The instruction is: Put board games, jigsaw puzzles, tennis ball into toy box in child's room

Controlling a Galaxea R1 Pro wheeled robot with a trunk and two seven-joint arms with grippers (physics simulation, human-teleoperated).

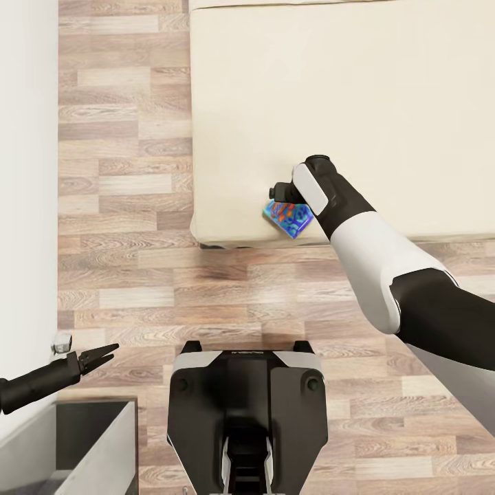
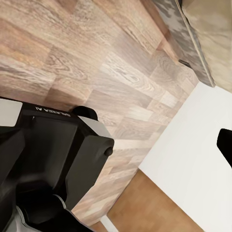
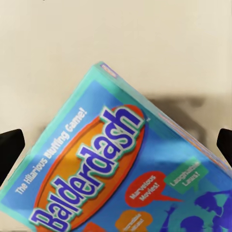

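The Balderdash board game (image 1: 289, 218) lies on the bed (image 1: 385, 103), close to the bed's near edge and turned at an angle to it; in the right wrist view the box (image 3: 125, 179) appears with one corner raised or tilted, casting a shadow on the cream mattress, though how much of it rests flat cannot be told. The right gripper (image 1: 280, 192) hangs directly over the box's far side, and its fingers (image 3: 10, 145) stand wide, one dark tip at each side of the wrist picture with the box between and below them, holding nothing. Step in hand, by my judgement: taking up this first bed game. To do it well, the fingers should come down astride a narrow dimension of the box rather than its diagonal, so a wrist turn to square with a long edge looks advisable before closing; a grip on a corner alone risks the box swinging or slipping out. The left gripper (image 1: 96, 357) is held low beside the robot's base (image 1: 247, 412), over the wood floor (image 1: 124, 206), fingers slightly parted and carrying nothing. A grey furniture corner (image 1: 96, 440) sits beneath it by the white wall (image 1: 27, 172).
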